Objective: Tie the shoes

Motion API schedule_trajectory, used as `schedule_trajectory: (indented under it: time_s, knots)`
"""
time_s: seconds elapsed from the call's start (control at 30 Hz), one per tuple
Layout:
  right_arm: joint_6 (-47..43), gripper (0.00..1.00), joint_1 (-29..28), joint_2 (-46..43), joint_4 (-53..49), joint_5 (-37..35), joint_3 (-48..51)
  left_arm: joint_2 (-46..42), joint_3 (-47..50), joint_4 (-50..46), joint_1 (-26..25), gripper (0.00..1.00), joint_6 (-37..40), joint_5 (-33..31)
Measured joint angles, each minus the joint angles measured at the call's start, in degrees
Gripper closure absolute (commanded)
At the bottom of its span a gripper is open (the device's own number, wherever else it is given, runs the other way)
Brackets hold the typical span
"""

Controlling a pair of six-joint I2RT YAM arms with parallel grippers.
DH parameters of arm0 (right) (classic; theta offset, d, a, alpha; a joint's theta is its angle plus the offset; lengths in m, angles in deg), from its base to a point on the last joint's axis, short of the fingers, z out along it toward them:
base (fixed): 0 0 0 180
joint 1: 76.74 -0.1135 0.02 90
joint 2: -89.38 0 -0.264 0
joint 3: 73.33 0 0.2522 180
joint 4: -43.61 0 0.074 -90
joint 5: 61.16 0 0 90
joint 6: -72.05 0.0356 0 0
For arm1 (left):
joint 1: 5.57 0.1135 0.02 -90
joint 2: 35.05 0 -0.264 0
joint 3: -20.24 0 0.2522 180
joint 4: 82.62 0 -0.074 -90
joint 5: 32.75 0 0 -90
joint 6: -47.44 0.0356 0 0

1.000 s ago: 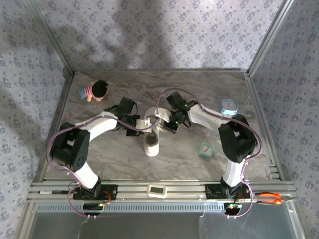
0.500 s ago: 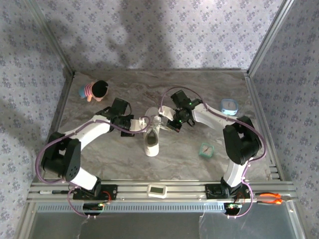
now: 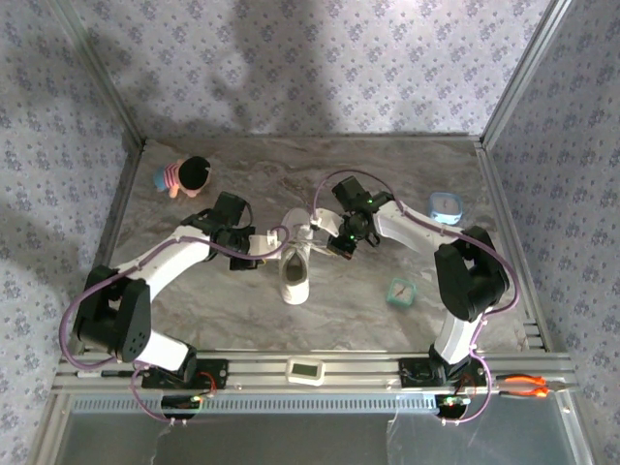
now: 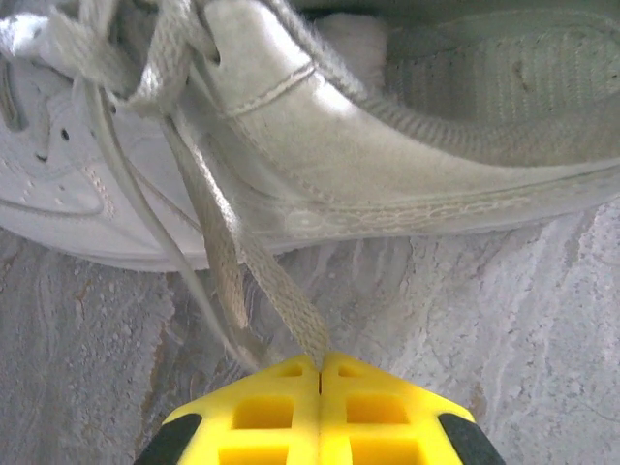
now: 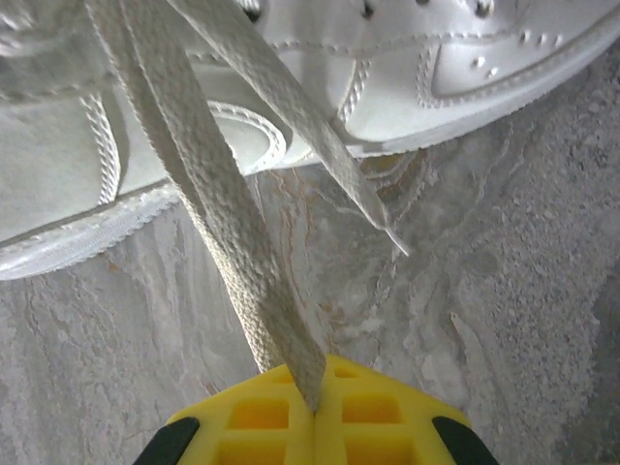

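Left fingers (image 4: 312, 383) and right fingers (image 5: 325, 412), each pinched shut on a lace (image 4: 223, 254), have drawn apart from the shoe (image 3: 294, 274), probably tightening the knot.

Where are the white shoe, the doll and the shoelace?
white shoe (image 3: 294, 281), top external view, on its white upper near the toe.
doll (image 3: 197, 174), top external view, on its black hair.
shoelace (image 5: 213, 194), right wrist view, on the middle of the flat strip.
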Motion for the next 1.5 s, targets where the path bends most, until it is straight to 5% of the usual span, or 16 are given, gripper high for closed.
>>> schedule_trajectory:
  time_s: [1.5]
  knots:
    - [3.93, 1.0, 0.63, 1.66, -13.55, -5.35, -1.42, -0.07, 1.99, -2.69, 2.47, 1.0, -9.81, -9.25]
